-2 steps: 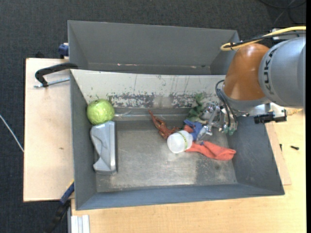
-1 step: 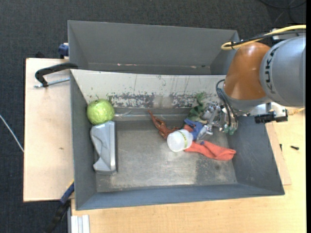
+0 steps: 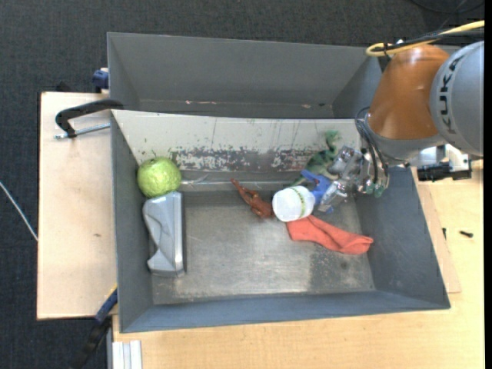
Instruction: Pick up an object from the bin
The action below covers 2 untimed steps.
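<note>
Looks like a robotics lab. Industrial KUKA arm (image 3: 411, 91) over a grey metal bin (image 3: 231, 71), dark carpet (image 3: 231, 6) beneath.

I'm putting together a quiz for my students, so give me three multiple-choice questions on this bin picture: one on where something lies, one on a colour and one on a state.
1. Where in the bin does the green ball lie?
A) at the view's left, by the back wall
B) in the middle of the floor
C) in the right front corner

2. What colour is the cloth just in front of the white bottle?
A) blue
B) red
C) yellow

3. The gripper is at the view's right, near the back. How is the cloth?
A) hanging from the gripper
B) draped over the rim
C) lying crumpled on the floor

Answers:
1 A: the ball sits in the left back corner, just behind the grey block.
2 B: the cloth is plainly red.
3 C: it rests on the bin floor, not on the gripper.
</note>
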{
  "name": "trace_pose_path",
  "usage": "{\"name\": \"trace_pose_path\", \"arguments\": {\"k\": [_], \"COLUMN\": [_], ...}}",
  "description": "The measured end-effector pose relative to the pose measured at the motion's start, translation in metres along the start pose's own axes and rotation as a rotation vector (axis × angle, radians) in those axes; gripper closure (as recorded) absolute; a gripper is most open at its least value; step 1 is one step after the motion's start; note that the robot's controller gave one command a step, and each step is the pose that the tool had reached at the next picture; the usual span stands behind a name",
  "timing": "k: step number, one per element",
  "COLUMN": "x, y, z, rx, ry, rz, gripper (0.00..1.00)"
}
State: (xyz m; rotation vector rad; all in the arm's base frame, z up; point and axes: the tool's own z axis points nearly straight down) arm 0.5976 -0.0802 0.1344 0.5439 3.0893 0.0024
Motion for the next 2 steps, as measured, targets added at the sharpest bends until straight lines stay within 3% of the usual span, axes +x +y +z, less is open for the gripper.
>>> {"name": "trace_pose_path", "arguments": {"k": [1, 2], "x": [-0.001, 0.003], "y": [0.003, 0.003], "z": [-0.031, -0.09], "rx": [0.001, 0.001], "ry": [0.005, 0.002], "rz": [0.009, 0.016], "gripper": [1.0, 1.0]}}
